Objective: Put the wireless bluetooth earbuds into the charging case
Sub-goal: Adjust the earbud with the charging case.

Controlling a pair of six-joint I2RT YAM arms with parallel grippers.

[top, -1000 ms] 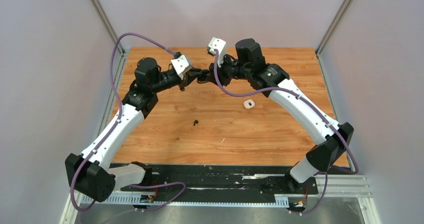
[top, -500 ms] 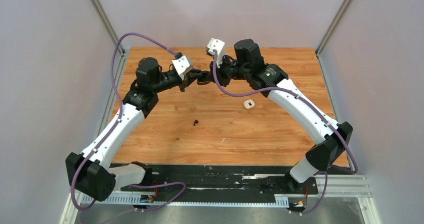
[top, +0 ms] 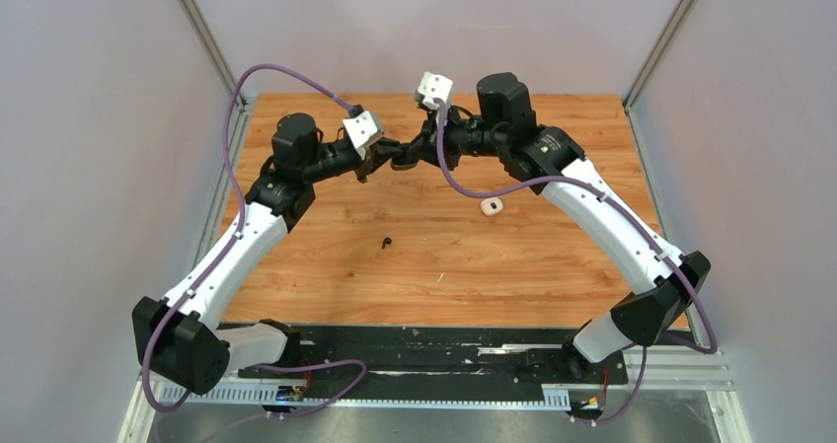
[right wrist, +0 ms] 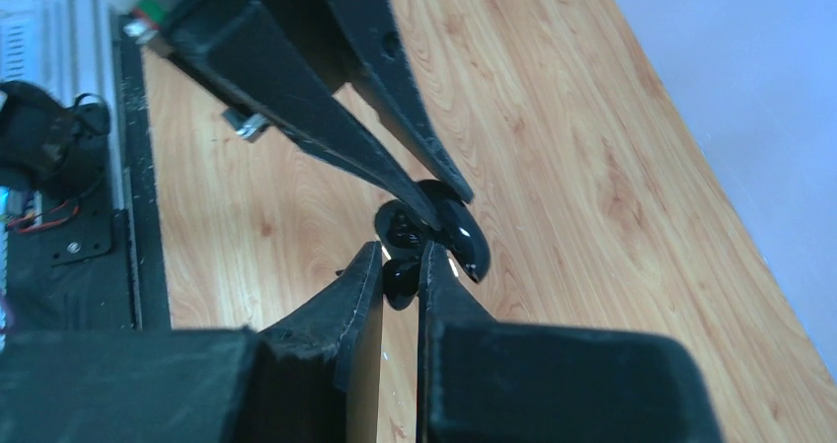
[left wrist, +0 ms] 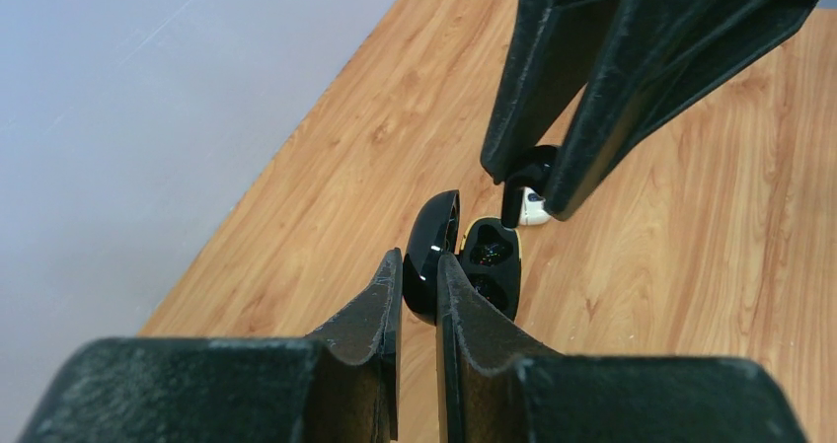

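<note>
Jaws of the left gripper (left wrist: pixel 419 261) are pinching nearly shut on the raised lid of the open black charging case (left wrist: pixel 491 262), holding it in the air over the far middle of the table (top: pixel 326 265). Just to its right, the right gripper (left wrist: pixel 526 188) is squeezing almost closed on a black earbud (left wrist: pixel 531 162), whose stem is pointing down at the upper socket, touching its rim or just short of it; I cannot tell which. Nearer the arms, a second black earbud (top: pixel 386 243) is lying on the wood, and a small white piece (top: pixel 491 206) is sitting well apart to its right. Trouble may be waiting in the push: if the stem is meeting the rim off-centre, the case, gripped only by its hinged lid, could be swinging away or slipping free, and the tiny earbud could be twisting in the pinch and dropping.
</note>
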